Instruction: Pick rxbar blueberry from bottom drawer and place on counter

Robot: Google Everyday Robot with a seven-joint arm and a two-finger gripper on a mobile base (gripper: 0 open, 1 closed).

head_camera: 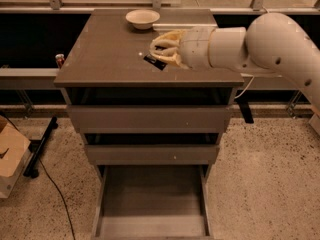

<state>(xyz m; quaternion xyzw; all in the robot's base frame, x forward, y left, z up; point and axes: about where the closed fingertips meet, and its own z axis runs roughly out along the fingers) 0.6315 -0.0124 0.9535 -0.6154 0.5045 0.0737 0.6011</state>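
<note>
My gripper (161, 50) hangs over the middle of the counter (105, 59), reaching in from the right. It is shut on the rxbar blueberry (154, 62), a small dark bar that pokes out below the pale fingers, well above the counter top. The bottom drawer (152, 204) is pulled out toward the front and shows a bare grey floor.
A pale bowl (142, 18) stands at the back of the counter. The two upper drawers (150, 119) are shut. A cardboard box (12, 156) and a black cable lie on the floor at left. A red can (60, 60) sits on the ledge at left.
</note>
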